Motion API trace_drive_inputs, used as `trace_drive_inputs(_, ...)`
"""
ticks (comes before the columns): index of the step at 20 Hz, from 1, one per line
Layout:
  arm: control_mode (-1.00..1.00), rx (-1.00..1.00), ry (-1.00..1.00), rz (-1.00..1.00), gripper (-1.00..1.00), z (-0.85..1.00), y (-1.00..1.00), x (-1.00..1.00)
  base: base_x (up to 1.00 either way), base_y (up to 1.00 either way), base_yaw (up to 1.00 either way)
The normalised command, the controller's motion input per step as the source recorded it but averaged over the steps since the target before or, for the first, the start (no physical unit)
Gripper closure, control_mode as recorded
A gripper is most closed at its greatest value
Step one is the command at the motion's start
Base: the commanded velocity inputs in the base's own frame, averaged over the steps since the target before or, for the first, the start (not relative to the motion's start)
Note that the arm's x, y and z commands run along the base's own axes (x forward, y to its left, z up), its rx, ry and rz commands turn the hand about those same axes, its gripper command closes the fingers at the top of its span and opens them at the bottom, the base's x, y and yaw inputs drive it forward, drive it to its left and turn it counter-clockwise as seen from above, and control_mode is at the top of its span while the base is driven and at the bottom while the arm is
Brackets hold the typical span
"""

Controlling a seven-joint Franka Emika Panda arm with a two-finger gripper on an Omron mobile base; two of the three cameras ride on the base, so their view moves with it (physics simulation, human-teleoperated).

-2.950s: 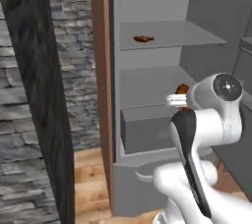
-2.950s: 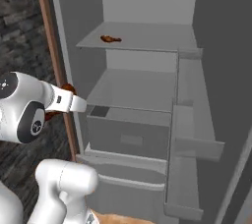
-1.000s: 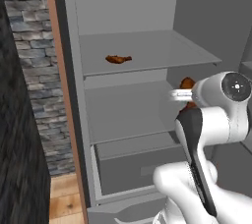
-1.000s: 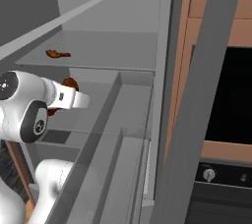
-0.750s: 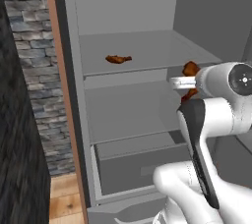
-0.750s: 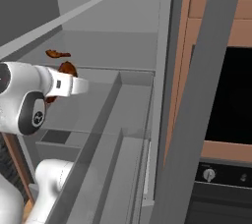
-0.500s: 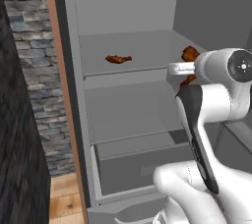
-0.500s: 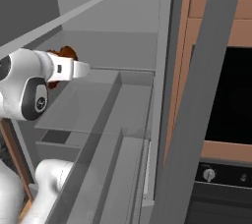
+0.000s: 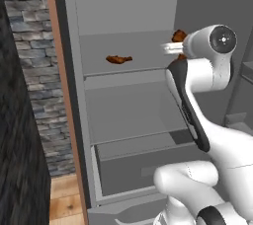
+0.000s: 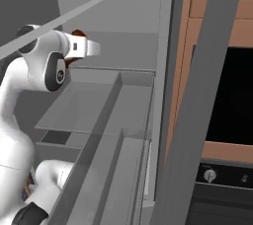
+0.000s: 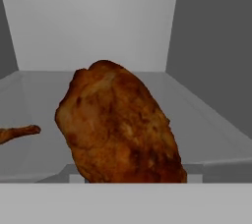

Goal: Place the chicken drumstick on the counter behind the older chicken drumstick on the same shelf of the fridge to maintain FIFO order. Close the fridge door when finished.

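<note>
- Your tool [image 9: 174, 47] is clamped on the dark red-brown drumstick [image 11: 118, 127], raised at the open fridge's [image 9: 128, 17] upper shelf [image 9: 128, 73].
- The older drumstick [image 9: 118, 59] lies on that shelf, at 9 o'clock from your held one.

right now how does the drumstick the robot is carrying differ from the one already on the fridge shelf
The carried drumstick is a darker red-brown and looks bulkier; the older chicken drumstick is a lighter orange-brown and slender, with a thin bone end. The carried one is up in the air, held by the pincer at the shelf's right side, while the older one lies flat on that shelf, further left. Both are cooked drumsticks at the same shelf level.
</note>
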Motion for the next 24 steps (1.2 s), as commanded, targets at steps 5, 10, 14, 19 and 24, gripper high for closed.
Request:
trace_drive_inputs(5,-1.00,0.00,-0.01,0.00,1.00,0.00,0.00,0.86,0.00,0.00,0.00)
trace_drive_inputs(10,-1.00,-0.01,0.01,0.00,1.00,0.00,0.00,0.94,0.00,0.00,0.00)
trace_drive_inputs(14,-1.00,-0.07,0.05,0.00,1.00,-0.13,0.00,0.89,0.00,0.00,0.00)
trace_drive_inputs(19,-1.00,-0.09,0.01,0.00,1.00,-0.17,0.00,0.71,0.00,0.00,0.00)
trace_drive_inputs(24,-1.00,-0.05,0.00,0.00,1.00,-0.01,0.00,0.70,0.00,0.00,0.00)
